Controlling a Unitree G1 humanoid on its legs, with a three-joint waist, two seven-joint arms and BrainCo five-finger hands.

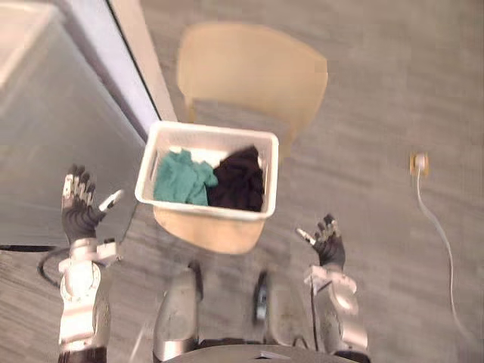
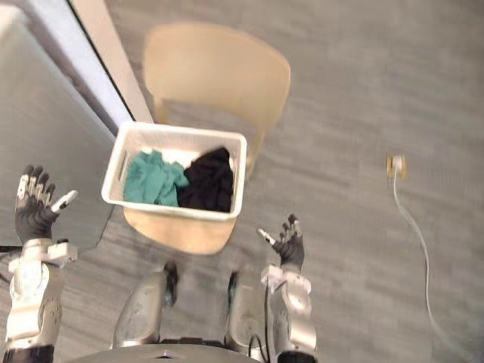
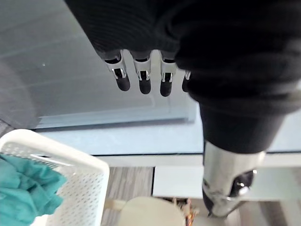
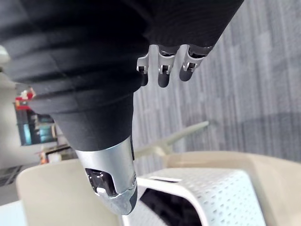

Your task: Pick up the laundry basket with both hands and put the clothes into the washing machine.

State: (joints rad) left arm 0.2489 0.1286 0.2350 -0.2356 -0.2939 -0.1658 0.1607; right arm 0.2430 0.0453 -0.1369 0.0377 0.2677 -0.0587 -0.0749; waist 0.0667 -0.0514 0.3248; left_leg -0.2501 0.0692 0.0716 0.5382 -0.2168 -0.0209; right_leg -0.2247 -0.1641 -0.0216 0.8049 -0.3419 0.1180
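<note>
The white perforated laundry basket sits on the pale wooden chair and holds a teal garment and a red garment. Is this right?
Not quite: in the left eye view the white perforated laundry basket on the pale wooden chair holds a teal garment and a black garment, not a red one.

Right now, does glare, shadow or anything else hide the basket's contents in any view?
Left eye view: laundry basket evenly lit, no glare; black clothes too dark to read folds. Left wrist view: left hand blocks much, one basket corner shows. Right wrist view: right hand likewise; the basket's inside reads dark.
</note>
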